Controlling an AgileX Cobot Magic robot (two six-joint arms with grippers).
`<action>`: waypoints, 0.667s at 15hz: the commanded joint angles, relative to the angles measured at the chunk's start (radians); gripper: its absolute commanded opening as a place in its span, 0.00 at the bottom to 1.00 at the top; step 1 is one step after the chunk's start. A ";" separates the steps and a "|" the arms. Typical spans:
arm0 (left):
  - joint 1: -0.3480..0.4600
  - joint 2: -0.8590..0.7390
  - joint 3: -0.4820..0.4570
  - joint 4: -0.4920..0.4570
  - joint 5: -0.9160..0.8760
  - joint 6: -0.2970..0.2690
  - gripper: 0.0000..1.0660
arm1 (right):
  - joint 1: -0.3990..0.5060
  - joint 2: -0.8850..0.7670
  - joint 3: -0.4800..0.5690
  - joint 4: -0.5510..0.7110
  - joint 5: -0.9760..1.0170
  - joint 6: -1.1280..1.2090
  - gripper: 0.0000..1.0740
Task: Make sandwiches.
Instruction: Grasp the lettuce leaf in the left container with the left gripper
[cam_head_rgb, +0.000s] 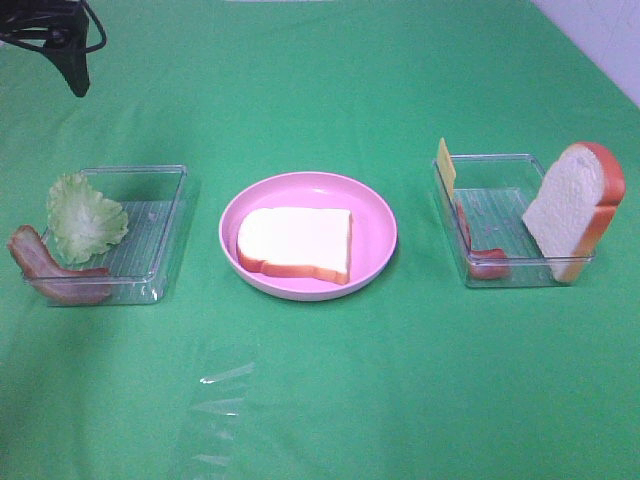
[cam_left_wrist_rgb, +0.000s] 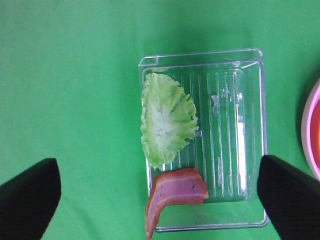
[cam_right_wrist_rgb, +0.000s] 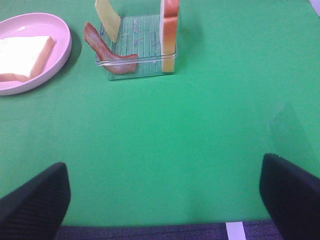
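Observation:
No finished sandwich stack shows. One white bread slice (cam_head_rgb: 295, 243) lies flat on the pink plate (cam_head_rgb: 375, 215). The left clear tray (cam_head_rgb: 165, 225) holds a green lettuce leaf (cam_head_rgb: 85, 215) and a bacon strip (cam_head_rgb: 55, 272) hanging over its near corner. The right clear tray (cam_head_rgb: 500, 190) holds a yellow cheese square (cam_head_rgb: 446, 167), a bacon strip (cam_head_rgb: 482, 258) and a second bread slice (cam_head_rgb: 575, 208) standing on edge. My left gripper (cam_left_wrist_rgb: 157, 200) is open and empty, high over the lettuce (cam_left_wrist_rgb: 165, 117) and bacon (cam_left_wrist_rgb: 175, 192). My right gripper (cam_right_wrist_rgb: 162, 200) is open and empty, well short of the right tray (cam_right_wrist_rgb: 140, 47).
A green cloth covers the table. Part of the left arm (cam_head_rgb: 70, 50) shows at the far left corner in the exterior view. A glossy patch (cam_head_rgb: 220, 400) lies on the cloth near the front. The table's front edge (cam_right_wrist_rgb: 150, 232) shows in the right wrist view.

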 joint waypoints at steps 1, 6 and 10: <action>0.066 0.018 0.005 0.000 0.105 0.047 0.94 | -0.003 -0.028 0.003 0.000 -0.011 -0.004 0.91; 0.056 0.109 0.004 0.000 0.093 0.056 0.93 | -0.003 -0.028 0.003 0.000 -0.011 -0.004 0.91; 0.005 0.203 0.002 0.006 0.018 0.021 0.92 | -0.003 -0.028 0.003 0.000 -0.011 -0.004 0.91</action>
